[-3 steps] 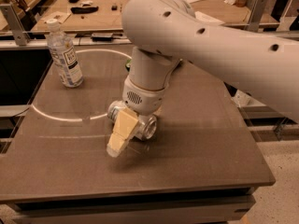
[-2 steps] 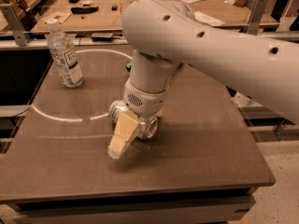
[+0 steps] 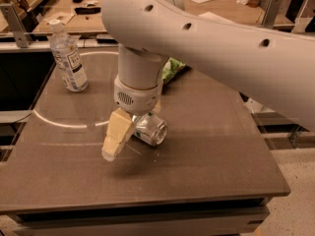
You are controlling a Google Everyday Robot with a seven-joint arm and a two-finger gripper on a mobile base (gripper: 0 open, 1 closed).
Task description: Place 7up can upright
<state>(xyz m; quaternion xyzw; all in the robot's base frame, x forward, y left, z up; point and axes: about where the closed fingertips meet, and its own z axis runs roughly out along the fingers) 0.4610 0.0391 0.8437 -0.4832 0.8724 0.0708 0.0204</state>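
The 7up can is a silver can lying tilted on its side at the middle of the dark table, its round end facing front right. My gripper hangs from the big white arm and is open at the can. One cream finger shows on the can's left side; the other is hidden behind the can. The can sits just above or on the tabletop; I cannot tell which.
A clear plastic water bottle with a white label stands upright at the back left. A wrinkly green snack bag lies behind the arm. A white arc is marked on the tabletop. Other tables stand behind.
The arm and gripper have shifted a little with the jaws still open; the can's round end now faces more toward the front right, and the green bag shows behind the arm.
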